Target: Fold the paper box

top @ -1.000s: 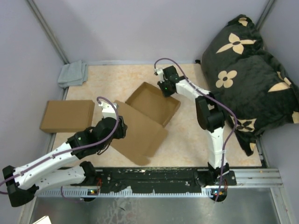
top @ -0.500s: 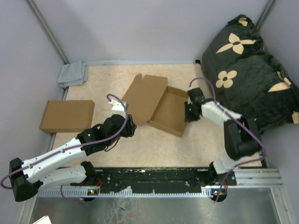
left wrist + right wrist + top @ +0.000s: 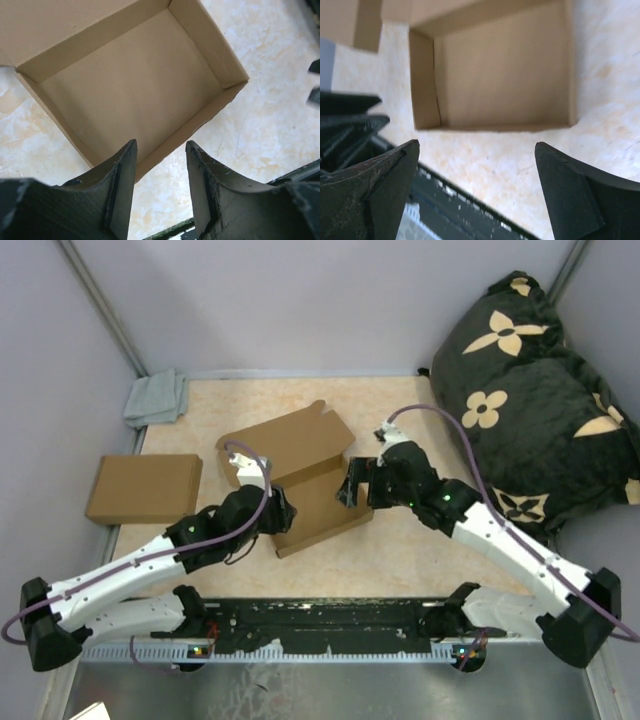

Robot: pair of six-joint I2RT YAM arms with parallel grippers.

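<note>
Sitting on the pale speckled table (image 3: 400, 430), the paper box (image 3: 318, 502) lies between the two grippers. Its shallow tray faces up and its lid is raised along the far side, leaning rather than lying flat. A notched tab shows on the lid's top edge

The left gripper (image 3: 282, 518) is at the box's near-left corner. In the left wrist view its fingers (image 3: 125, 170) stand partly apart and straddle the near wall of the box (image 3: 130, 90). One tip is over the tray floor and the other is outside, over the table. A gap shows between them, so they are not clamped on the cardboard. Whether either pad touches the wall cannot be told

The right gripper (image 3: 352, 485) is well above the box's right side. From the right wrist its fingers (image 3: 385, 185) are spread as wide as they go, with the tray (image 3: 500, 75) framed between them, and they hold nothing. Neither tip touches the box's right wall

Well to the left of the paper box lies a second, flat cardboard box (image 3: 145, 487), closed and apart from it. Farther off, to the box's far left, is a small grey cloth (image 3: 156, 398). To the box's far right a black cushion (image 3: 530, 390) with tan flower shapes leans at the wall. Nearer than the box runs the black rail (image 3: 330, 620) that carries both arm bases
</note>
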